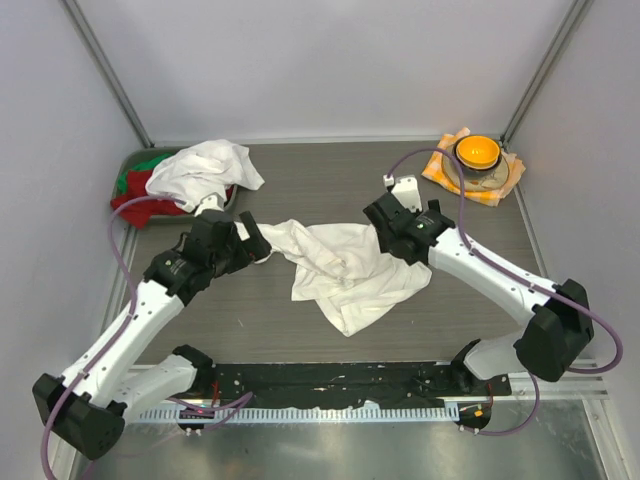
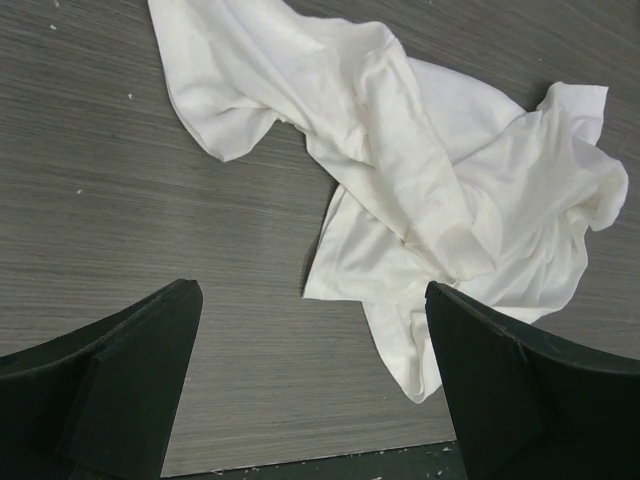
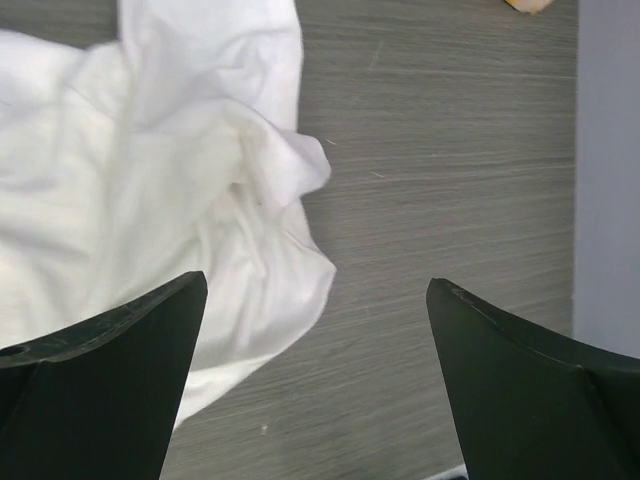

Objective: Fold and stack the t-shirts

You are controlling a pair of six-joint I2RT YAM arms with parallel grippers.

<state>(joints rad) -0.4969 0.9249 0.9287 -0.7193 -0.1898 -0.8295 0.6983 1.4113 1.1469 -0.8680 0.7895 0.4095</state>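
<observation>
T-shirt lies crumpled mid-table, between the two arms. The left gripper sits at its sleeve end and the right gripper at the opposite edge, both spread wide and empty, likely placed to pull it flat. A second t-shirt drapes over the back-left bin.

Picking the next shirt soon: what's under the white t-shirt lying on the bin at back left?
Beneath the t-shirt, red clothing and a green garment show inside the bin. Whatever lies under the shirt's middle is covered.
</observation>
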